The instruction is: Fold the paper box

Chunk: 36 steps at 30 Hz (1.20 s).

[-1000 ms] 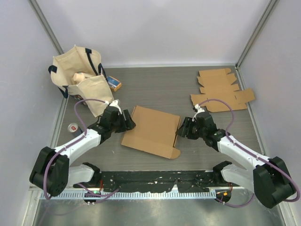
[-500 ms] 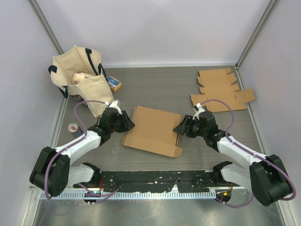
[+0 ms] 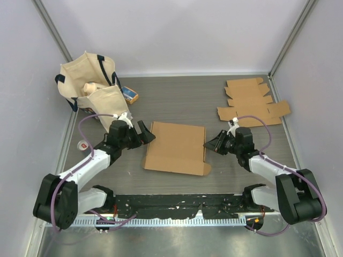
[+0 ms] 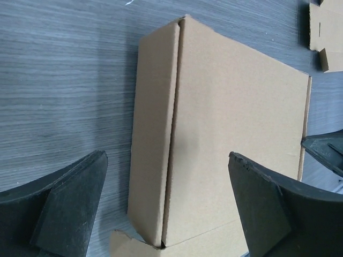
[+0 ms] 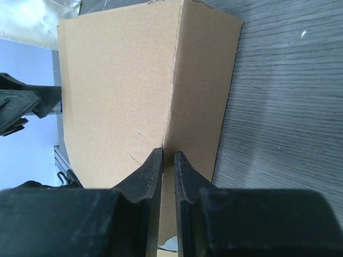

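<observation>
Left tool (image 4: 167, 156) wide, right tool (image 5: 168, 154) pinching box (image 3: 176, 147)

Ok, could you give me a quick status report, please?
Left gripper open at box. Right gripper nearly shut at its edge. Box lid down, front flap still untucked. Nothing obstructing.

Box (image 3: 176, 148) lies between left end effector (image 3: 144, 131) and right end effector (image 3: 208, 145).

Box (image 3: 176, 147) between left tool (image 3: 146, 134) and right tool (image 3: 207, 145) — bag (image 3: 88, 96) behind-left, sheets (image 3: 251, 101) behind-right.
</observation>
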{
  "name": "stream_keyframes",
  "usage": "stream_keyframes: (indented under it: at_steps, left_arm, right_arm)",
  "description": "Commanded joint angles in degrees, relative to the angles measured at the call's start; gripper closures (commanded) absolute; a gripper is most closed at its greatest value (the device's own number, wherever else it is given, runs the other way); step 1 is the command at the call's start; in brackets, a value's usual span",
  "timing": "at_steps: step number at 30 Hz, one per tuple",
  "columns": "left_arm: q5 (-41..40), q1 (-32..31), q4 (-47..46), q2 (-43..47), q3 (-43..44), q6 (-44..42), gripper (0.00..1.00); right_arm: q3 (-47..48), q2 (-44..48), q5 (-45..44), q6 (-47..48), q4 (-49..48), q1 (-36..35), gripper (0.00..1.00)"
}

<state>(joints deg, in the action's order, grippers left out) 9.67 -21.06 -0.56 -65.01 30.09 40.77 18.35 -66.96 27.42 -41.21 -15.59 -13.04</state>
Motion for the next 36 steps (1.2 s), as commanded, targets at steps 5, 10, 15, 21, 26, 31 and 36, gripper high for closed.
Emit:
stream_keyframes:
  at_steps: [5, 10, 15, 21, 26, 31, 36]
  left_arm:
    - [11.5, 2.3, -8.2, -5.4, -0.7, 5.1, 0.0]
    - [12.1, 2.3, -8.3, -4.9, -1.8, 5.2, 0.0]
    - [10.4, 2.3, -8.2, -0.8, -3.4, 5.4, 0.0]
    - [15.7, 2.3, -17.7, -7.5, -5.9, 10.5, 0.0]
    - [23.5, 2.3, -33.9, -14.1, -8.5, 18.8, 0.06]
    - [26.7, 2.3, -41.0, -16.1, -9.1, 23.6, 0.33]
    - [26.9, 2.3, -37.0, -13.5, -8.1, 27.2, 0.48]
  right_arm:
    - [-4.2, -3.8, 1.8, 1.3, 0.7, 7.2, 0.86]
    - [-3.8, -4.9, 1.8, 3.2, 2.5, 9.0, 0.86]
    - [-3.1, -4.9, 5.4, 3.4, 1.0, 9.1, 0.85]
    - [-2.3, -7.2, 7.0, 3.9, -0.1, 9.0, 0.85]
    - [-2.7, -7.4, 7.4, 3.7, -1.2, 9.0, 0.84]
    - [-2.1, -6.9, 9.2, 4.2, -1.3, 8.9, 0.78]
    - [2.1, 1.2, 3.8, 8.4, 9.6, 7.1, 0.44]
